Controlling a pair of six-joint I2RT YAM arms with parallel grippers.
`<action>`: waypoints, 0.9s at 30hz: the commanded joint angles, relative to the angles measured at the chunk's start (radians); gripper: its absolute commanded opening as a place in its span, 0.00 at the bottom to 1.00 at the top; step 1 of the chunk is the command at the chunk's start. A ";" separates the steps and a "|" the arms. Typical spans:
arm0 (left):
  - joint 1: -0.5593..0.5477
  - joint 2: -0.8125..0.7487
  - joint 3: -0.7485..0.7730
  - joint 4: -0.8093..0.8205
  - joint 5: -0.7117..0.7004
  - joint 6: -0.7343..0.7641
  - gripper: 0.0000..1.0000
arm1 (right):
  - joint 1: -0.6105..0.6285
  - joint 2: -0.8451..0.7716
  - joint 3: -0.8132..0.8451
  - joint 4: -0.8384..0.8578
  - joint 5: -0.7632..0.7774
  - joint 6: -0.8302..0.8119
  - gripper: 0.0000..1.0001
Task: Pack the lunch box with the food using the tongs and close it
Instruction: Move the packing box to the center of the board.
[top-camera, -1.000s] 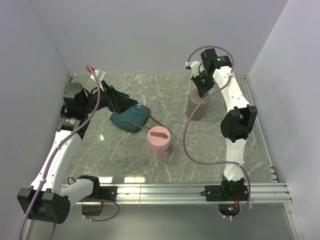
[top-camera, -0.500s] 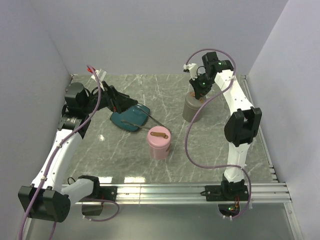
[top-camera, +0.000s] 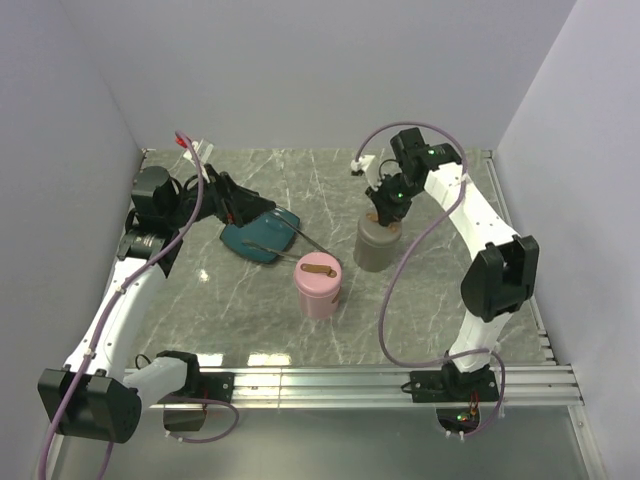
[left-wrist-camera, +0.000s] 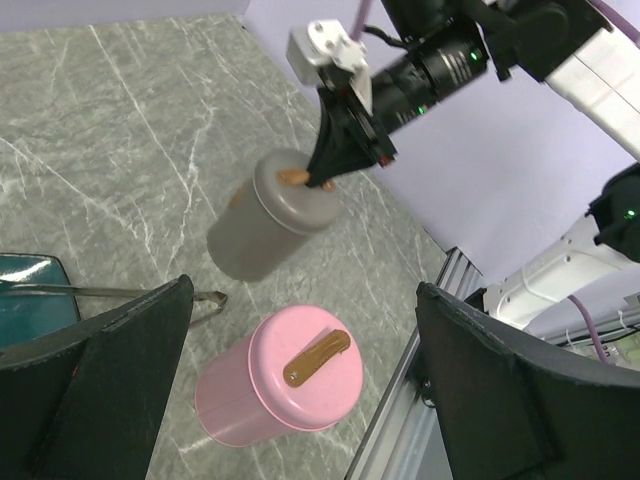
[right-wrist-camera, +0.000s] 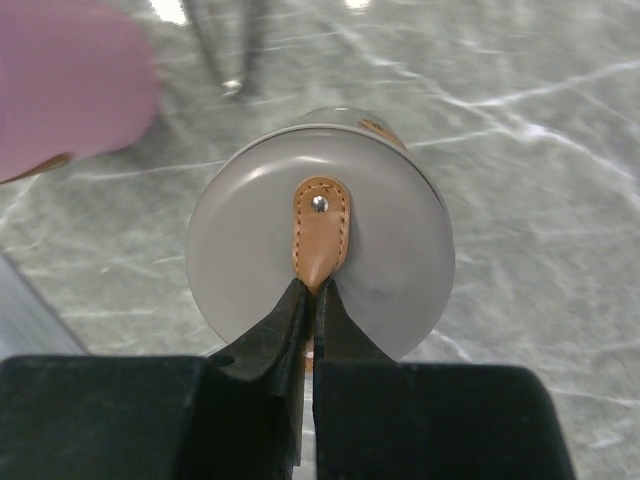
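Grey counter (top-camera: 420, 300) holds a pink tub (top-camera: 318, 286). The right end effector (right-wrist-camera: 311, 287) pinches the brown strap (right-wrist-camera: 320, 225) of the grey tub (top-camera: 375, 248). The left end effector (top-camera: 243, 207) is wide open, empty.

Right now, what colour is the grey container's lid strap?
Tan brown strap, best in the right wrist view.

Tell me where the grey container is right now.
Top view: the grey container is right of centre, just right of and beyond the pink container, tilted, its brown strap pinched by the right gripper.
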 joint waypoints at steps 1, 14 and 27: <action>0.006 -0.018 0.000 0.049 0.012 -0.021 0.99 | 0.048 0.029 -0.151 -0.281 -0.046 -0.010 0.00; 0.006 0.003 0.028 -0.035 0.003 0.024 0.99 | 0.151 -0.173 -0.400 -0.196 -0.086 0.041 0.00; 0.008 -0.003 0.028 -0.035 0.006 0.033 0.99 | 0.212 -0.256 -0.519 -0.141 -0.102 0.087 0.00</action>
